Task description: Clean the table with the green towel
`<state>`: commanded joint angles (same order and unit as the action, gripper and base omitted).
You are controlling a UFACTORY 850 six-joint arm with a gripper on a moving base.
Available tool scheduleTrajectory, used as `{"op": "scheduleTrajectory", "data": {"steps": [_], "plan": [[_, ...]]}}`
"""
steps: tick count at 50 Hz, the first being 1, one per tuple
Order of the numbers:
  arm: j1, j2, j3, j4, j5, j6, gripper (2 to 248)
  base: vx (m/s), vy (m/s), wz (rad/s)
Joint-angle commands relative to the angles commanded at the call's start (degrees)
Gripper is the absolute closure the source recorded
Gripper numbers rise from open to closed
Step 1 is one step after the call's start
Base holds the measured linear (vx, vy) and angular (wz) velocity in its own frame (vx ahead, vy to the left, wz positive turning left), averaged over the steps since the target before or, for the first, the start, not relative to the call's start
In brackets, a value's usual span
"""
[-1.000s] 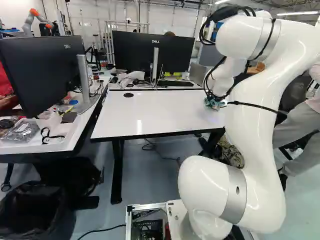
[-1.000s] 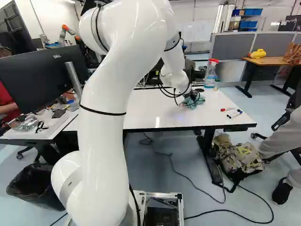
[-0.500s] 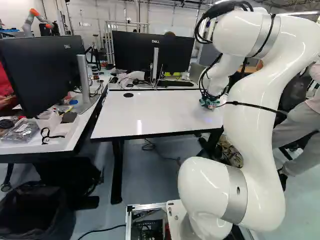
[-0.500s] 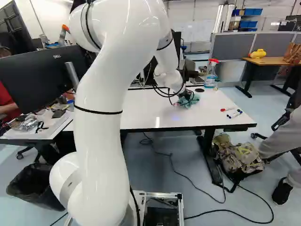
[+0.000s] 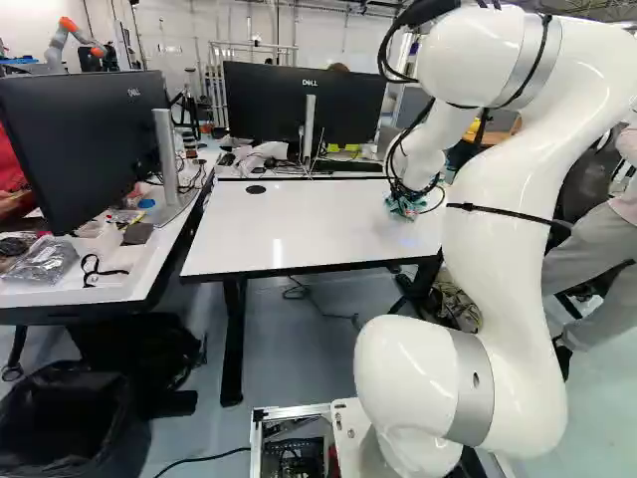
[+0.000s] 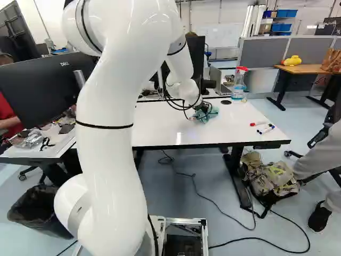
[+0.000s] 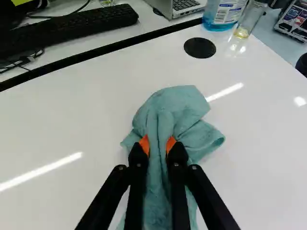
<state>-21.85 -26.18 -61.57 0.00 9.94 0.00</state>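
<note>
In the right base view my gripper (image 6: pixel 201 108) is low over the right part of the white table (image 6: pixel 160 128), at the green towel (image 6: pixel 211 113). Seen from the wrist, the gripper (image 7: pixel 158 146) is shut on a bunched fold of the towel (image 7: pixel 175 108), an orange pad against each side of it. The rest of the cloth spreads crumpled on the tabletop, ahead of the fingers and beneath them. In the left base view the towel (image 5: pixel 406 206) shows under the wrist.
A spray bottle (image 6: pixel 239 82) stands at the table's back right corner, near a small glass bottle (image 7: pixel 246 24). Markers (image 6: pixel 265 129) lie near the right edge. Behind are a keyboard (image 7: pixel 72 28), a laptop (image 7: pixel 180 5) and monitors (image 5: pixel 304 105).
My arm has swung leftward over the table, with the towel moving along in the gripper. In both base views the towel stands further left than before. The base has not moved.
</note>
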Motion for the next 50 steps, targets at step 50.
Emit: {"op": "scheduleTrajectory", "data": {"steps": [50], "plan": [[5.3, 9.2, 11.6, 0.0, 0.0, 0.0, 195, 0.0, 0.0, 0.0]]}}
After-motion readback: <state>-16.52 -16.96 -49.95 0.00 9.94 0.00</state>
